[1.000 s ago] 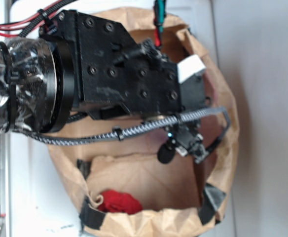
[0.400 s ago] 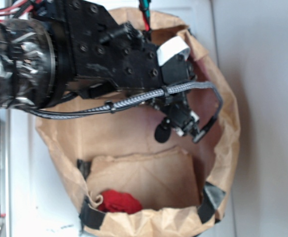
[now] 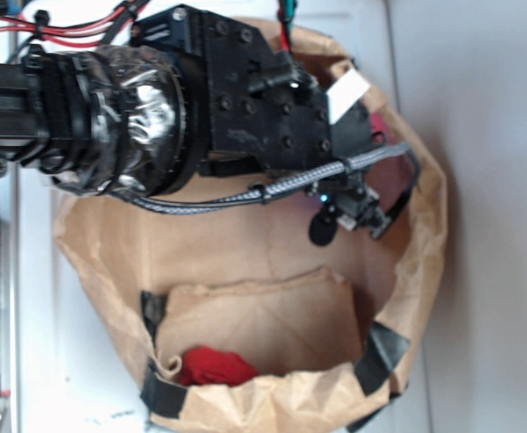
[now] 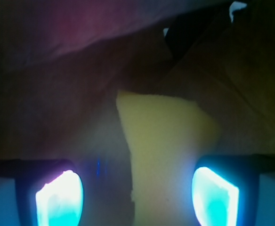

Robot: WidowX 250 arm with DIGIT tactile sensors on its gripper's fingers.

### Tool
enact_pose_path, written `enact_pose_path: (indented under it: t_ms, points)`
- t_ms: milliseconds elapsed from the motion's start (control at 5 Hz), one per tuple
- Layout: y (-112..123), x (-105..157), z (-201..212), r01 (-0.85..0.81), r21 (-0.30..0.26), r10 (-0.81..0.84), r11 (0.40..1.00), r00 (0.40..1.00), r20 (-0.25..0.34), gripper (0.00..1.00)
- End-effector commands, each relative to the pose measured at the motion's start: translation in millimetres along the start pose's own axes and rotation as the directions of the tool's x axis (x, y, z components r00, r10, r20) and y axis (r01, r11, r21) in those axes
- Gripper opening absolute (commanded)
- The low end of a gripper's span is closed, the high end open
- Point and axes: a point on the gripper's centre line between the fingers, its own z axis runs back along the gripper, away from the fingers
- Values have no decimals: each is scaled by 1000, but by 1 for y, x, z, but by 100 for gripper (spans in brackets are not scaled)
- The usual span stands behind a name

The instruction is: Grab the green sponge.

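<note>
Inside the paper bag [image 3: 245, 316] my gripper [image 4: 137, 195] reaches down, and in the exterior view my own arm [image 3: 110, 117] covers most of the bag's upper part, so the green sponge does not show there at all. In the wrist view the green sponge [image 4: 168, 146] appears as a pale yellow foam block with a pointed upper corner; its lower part runs out of the frame between my fingers. Its dark green layer I cannot make out. My two fingertips [image 4: 60, 197] glow blue and stand wide apart, one at each side of the sponge, and they grip nothing; if they touch the foam I cannot tell. Everything around is dim and blurred, brown and purple.

The bag is brown, creased paper with a rolled rim and black tape pieces [image 3: 376, 354] at the lower edge. It stands on a white surface [image 3: 489, 225]. A red cloth [image 3: 217, 368] lies crumpled in the bag's lower left corner, well apart from my gripper. A braided cable [image 3: 272, 189] hangs under my wrist.
</note>
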Motion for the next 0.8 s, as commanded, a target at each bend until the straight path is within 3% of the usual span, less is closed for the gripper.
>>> enact_pose_path:
  t_ms: [0, 200, 400, 600]
  points:
    - [-7, 16, 8, 19, -41, -15, 999, 994, 104, 100]
    - [-6, 14, 6, 28, -35, -24, 999, 993, 112, 100]
    - [-4, 11, 4, 37, -33, -33, 999, 993, 117, 87]
    - [-2, 8, 1, 29, -29, -26, 999, 992, 126, 0]
